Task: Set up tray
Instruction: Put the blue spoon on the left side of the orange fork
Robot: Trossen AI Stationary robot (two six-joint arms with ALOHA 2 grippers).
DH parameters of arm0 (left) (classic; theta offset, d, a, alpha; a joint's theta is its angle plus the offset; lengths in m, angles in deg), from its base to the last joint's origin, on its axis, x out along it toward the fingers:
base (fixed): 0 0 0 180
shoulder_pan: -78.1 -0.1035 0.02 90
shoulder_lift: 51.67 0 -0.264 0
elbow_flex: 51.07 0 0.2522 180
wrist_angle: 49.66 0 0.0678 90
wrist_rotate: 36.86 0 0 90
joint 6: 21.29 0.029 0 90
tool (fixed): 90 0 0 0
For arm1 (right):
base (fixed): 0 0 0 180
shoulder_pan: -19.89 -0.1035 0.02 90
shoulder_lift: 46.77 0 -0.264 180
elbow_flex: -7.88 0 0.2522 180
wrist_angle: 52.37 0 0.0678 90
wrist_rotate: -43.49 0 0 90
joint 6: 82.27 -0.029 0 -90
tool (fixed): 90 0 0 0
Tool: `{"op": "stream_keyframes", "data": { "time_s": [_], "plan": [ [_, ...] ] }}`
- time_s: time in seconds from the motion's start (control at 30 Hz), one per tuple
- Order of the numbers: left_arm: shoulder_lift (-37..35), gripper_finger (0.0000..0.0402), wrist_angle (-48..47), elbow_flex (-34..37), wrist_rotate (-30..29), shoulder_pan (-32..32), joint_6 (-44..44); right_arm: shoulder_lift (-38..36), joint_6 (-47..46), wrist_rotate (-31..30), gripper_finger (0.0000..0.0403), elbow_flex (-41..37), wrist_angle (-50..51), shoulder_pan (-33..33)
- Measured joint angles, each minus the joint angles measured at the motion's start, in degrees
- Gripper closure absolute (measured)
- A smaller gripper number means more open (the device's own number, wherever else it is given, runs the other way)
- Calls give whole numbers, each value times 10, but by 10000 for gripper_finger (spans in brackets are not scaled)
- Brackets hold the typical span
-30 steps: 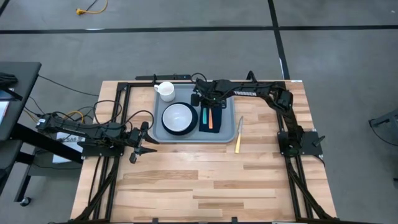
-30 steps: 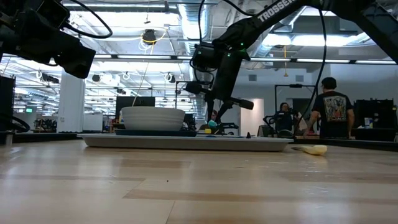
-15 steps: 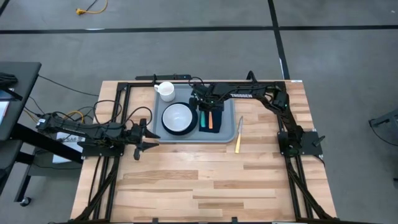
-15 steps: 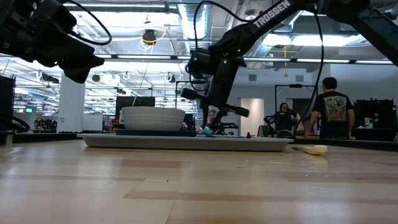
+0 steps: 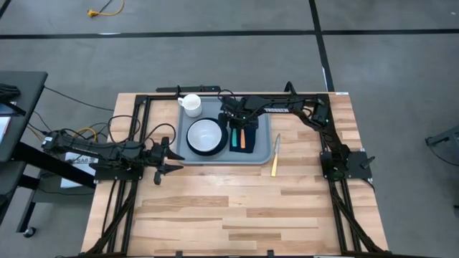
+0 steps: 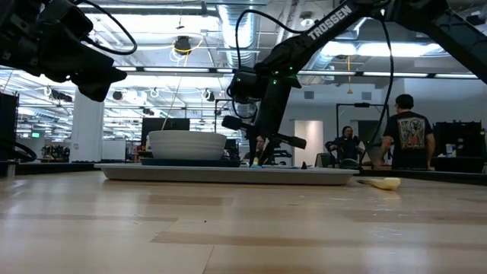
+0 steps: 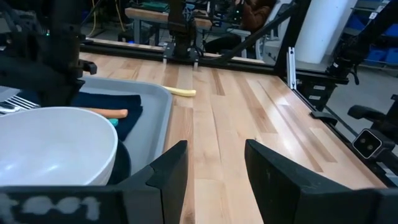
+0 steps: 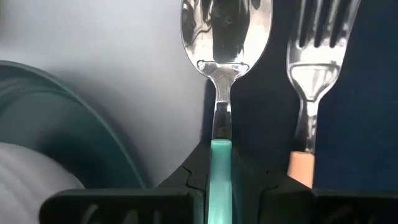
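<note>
White block letters show on the dark upper link of the right arm (image 6: 335, 21), running up its slope in the low view: "TROSSEN", as best it can be read. From the high view the same arm (image 5: 281, 107) carries a pale strip of lettering near the desk's far edge, probably the same brand, too small to make out.

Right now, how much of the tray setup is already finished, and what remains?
Done: the tray holds a bowl on a dark plate, a navy napkin with an orange-handled fork, and a mug at its corner. In hand: the right hand grips the teal spoon beside the fork. Left: the yellow-handled knife lies on the table. The left hand waits open beside the tray.
</note>
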Motion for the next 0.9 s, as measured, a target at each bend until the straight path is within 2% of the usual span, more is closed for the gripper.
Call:
{"op": "stream_keyframes", "data": {
  "time_s": [0.33, 0.9],
  "plan": [
    [0, 254, 0, 0, 3, 0, 2, 0, -1, -6, 372, 0, 39, 0],
    [0, 254, 0, 0, 4, 0, 2, 0, -11, -3, 346, 0, 33, 0]
  ]
}}
